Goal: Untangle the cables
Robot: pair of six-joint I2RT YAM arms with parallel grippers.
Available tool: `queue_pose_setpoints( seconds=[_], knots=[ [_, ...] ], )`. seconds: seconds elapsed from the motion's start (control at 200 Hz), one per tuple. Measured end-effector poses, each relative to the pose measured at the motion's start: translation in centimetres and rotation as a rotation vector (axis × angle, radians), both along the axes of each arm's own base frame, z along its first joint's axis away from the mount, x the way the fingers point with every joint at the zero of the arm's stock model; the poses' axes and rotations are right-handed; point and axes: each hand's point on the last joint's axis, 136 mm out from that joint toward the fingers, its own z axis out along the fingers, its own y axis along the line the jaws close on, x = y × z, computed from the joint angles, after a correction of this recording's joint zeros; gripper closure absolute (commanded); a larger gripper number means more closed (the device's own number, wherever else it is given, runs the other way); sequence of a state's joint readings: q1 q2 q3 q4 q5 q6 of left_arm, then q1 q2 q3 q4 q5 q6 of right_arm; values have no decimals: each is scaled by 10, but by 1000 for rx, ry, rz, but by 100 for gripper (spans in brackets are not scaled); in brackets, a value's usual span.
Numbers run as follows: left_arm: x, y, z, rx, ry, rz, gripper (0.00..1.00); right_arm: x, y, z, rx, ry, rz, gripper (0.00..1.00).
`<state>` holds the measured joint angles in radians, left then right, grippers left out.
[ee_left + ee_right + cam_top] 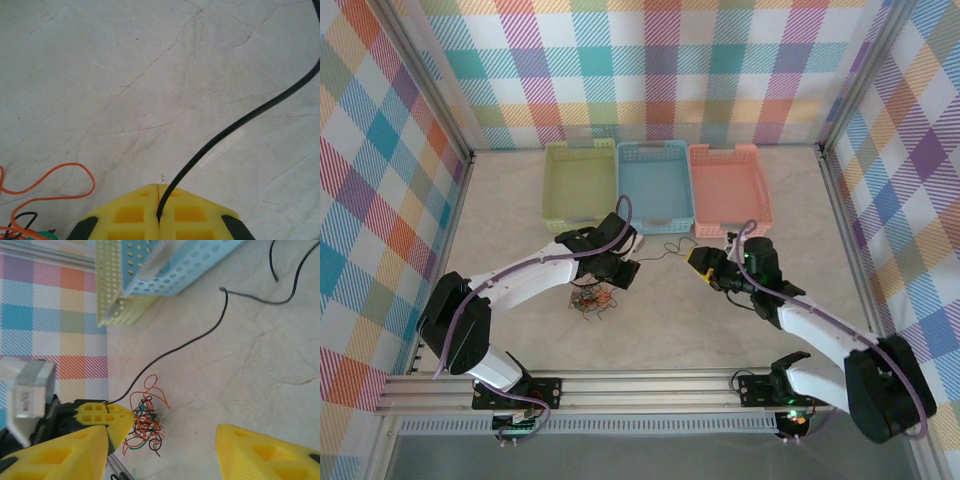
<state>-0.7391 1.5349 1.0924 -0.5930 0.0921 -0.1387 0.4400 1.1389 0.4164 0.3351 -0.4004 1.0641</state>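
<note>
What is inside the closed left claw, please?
A black cable comes out of the shut left claw. Its pinched part is covered by the yellow fingers.

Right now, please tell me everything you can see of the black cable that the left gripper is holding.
The black cable is a thin, smooth, flexible wire, and its coating looks like plastic. The yellow fingers of the left gripper are shut on it and pinch it near one end. From there it runs in a slack curve over the pale table. It passes beside the clump of orange, red and green wires and goes toward the blue basket.
</note>
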Motion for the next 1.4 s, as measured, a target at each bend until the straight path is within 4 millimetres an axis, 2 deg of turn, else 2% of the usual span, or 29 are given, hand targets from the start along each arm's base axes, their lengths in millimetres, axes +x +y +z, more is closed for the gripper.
queue_pose_setpoints(
  seconds=[0.175, 0.295, 0.42, 0.495, 0.6, 0.68, 0.75, 0.905, 1.025, 1.21, 1.28, 1.4],
  knots=[
    [-5, -3, -2, -18, 21, -10, 100, 6, 34, -16, 20, 109, 26, 39],
    [-8, -5, -2, -32, 25, -20, 100, 15, 54, -10, 39, 118, 41, 38],
    [-11, -5, 1, -47, 25, -27, 100, 24, 65, -1, 59, 104, 35, 38],
    [-13, -6, 2, -58, 28, -31, 100, 29, 71, -1, 69, 108, 36, 46],
    [-15, -7, 4, -67, 32, -36, 100, 32, 79, -12, 68, 124, 45, 68],
    [-15, -7, 3, -69, 34, -38, 100, 31, 79, -20, 39, 128, 47, 82],
    [-17, -6, 1, -65, 38, -38, 100, 32, 77, -18, 15, 95, 45, 90],
    [-17, -6, -4, -63, 41, -39, 100, 33, 70, 5, -37, -55, 62, 100],
    [-12, -15, -10, -75, 34, -44, 96, 32, 66, 21, -44, -145, 74, 100],
    [-8, -26, -30, -70, 75, -49, 87, 27, 54, 5, -61, -130, 78, 100],
    [-9, -25, -37, -53, 98, -41, 83, 29, 52, 7, -58, -141, 72, 100],
    [-12, -23, -46, -27, 130, -34, 70, 33, 51, 9, -55, -155, 65, 100]
  ],
)
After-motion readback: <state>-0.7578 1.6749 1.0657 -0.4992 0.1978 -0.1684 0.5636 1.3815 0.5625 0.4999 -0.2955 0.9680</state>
